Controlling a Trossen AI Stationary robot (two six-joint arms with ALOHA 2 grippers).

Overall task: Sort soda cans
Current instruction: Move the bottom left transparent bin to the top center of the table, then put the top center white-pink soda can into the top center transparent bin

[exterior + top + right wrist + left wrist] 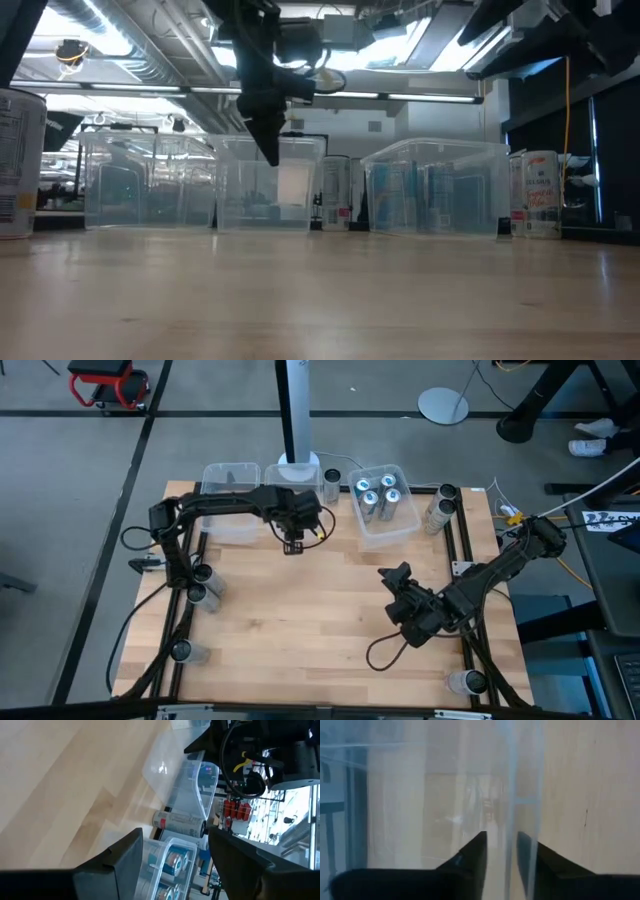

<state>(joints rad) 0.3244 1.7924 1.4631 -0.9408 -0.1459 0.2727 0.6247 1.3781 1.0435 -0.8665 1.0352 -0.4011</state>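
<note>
left gripper [293, 546] hangs at twelve o'clock over the pale wooden bench [300, 630], jaws slightly parted, empty; right gripper [397, 582] at four o'clock, jaws open, empty.

The left gripper [292, 546] shows only as a dark knot from overhead, its fingers too small to read; in the left wrist view the clear plastic bin wall [510, 795] blurs the wood behind it to streaks; at nine o'clock in the low view a white labelled can [18, 165] is sliced by the frame edge; the silver cans in the clear rectangular bin [440, 190] are bluish smears behind plastic, uncountable there.
</note>
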